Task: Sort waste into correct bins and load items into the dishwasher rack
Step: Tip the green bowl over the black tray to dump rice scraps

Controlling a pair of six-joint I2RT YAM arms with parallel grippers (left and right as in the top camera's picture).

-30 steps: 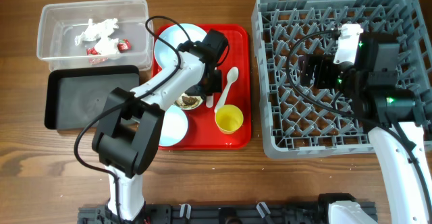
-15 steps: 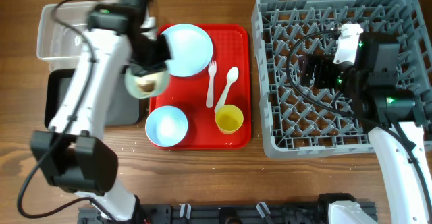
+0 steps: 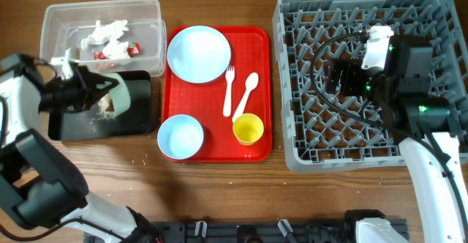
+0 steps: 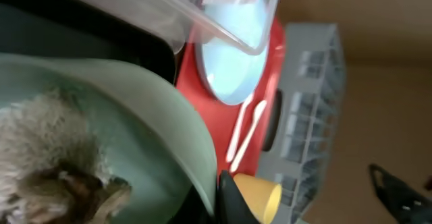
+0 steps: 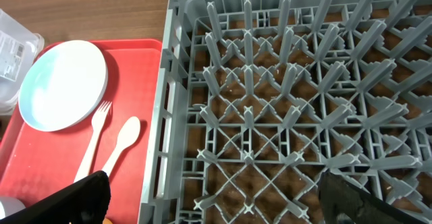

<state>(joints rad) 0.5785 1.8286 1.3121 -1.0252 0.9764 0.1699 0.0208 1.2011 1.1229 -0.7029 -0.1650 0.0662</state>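
Overhead, the green bowl (image 3: 119, 95) has left the red tray (image 3: 259, 53), where it sat a second ago between the plate (image 3: 198, 53) and the blue bowl (image 3: 180, 136). It now hangs over the black tray (image 3: 135, 122), tipped onto its side with its mouth turned toward the arm. That swing puts the leftovers over a bin, so the step in hand looks like scraping or pouring out the food before the bowl can go to the rack (image 3: 292, 23).

The left gripper (image 3: 99, 95) is clamped on the bowl's rim. In the left wrist view one dark finger (image 4: 233, 204) presses against the rim's edge, while the rice and brown scraps (image 4: 54, 163) cling inside the bowl (image 4: 148, 109) just beside the grip. Whether any food has dropped yet I cannot tell.

Behind the black tray, the clear tub (image 3: 55, 23) holds the crumpled wrappers (image 3: 110, 42). The fork (image 3: 228, 89), spoon (image 3: 246, 91) and yellow cup (image 3: 248, 129) lie untouched on the red tray.

The right gripper (image 5: 212, 183) hovers over the rack as before, fingers spread wide with nothing between them.
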